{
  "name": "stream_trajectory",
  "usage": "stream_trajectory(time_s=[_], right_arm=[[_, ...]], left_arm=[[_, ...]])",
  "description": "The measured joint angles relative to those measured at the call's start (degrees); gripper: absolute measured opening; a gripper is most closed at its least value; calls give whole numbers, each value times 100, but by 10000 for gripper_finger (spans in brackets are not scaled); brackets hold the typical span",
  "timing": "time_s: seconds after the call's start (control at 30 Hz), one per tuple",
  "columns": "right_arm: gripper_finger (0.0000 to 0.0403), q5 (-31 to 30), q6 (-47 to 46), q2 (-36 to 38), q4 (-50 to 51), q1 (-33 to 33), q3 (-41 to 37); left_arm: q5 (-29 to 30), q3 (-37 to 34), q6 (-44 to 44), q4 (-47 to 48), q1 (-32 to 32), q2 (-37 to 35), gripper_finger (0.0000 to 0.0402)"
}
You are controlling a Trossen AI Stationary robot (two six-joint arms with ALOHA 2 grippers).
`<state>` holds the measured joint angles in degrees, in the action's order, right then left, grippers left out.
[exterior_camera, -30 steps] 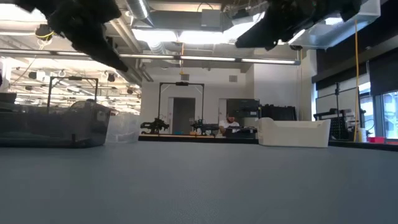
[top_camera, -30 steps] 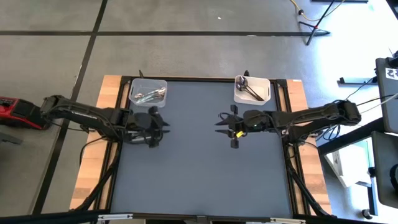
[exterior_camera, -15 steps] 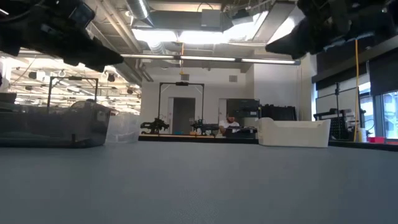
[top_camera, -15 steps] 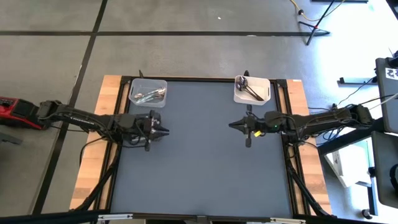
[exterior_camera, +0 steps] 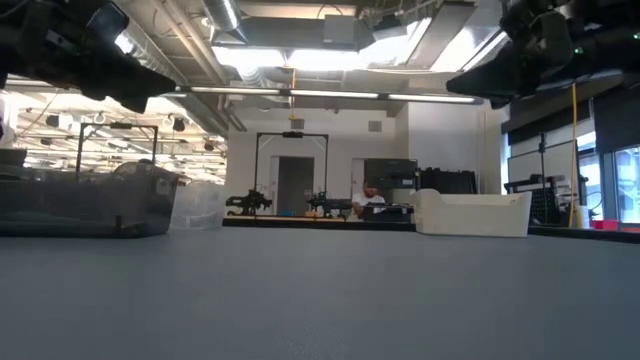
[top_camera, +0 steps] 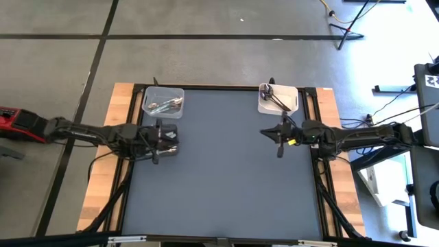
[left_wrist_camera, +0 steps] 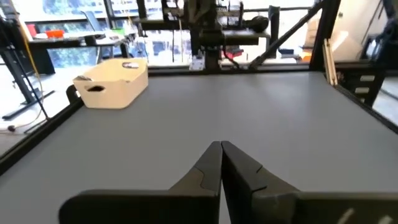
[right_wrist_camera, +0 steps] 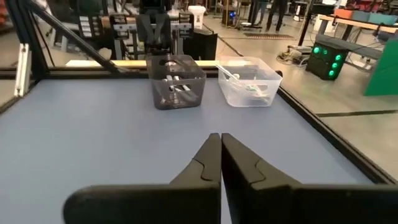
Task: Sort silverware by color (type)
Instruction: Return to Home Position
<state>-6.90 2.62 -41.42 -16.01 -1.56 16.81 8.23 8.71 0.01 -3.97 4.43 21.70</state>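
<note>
Left bin at table far-left corner, right bin far-right; silverware inside both.

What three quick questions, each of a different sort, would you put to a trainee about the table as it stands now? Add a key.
1. Multiple choice: in the high view, where does the dark silverware lie?
A) in the white bin
B) loose on the table
C) between a tool's fingers
2. True or false: the right tool is gripping a spoon.
3. Fill in: the left tool is ___ (open or shut).

Key: 1 A; 2 false, as it is closed on nothing; 3 shut.
</note>
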Motion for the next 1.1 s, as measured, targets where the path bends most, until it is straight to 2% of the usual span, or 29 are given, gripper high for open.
stream_trajectory(time_s=[0.2,0.47,0.73,1.1], right_arm=[[2,2,-175,485,6,0,-257],[3,152,-523,644,-41,2,-709],[3,86,-540,910,-106,2,-964],[3,66,-582,2051,-3,2,-1461]], left_arm=[[3,-394,-148,17,-2,-684,3],[44,-668,-210,241,-2,-1363,2],[87,-673,-323,616,-2,-1706,4],[9,-673,-269,621,0,-1780,5]])
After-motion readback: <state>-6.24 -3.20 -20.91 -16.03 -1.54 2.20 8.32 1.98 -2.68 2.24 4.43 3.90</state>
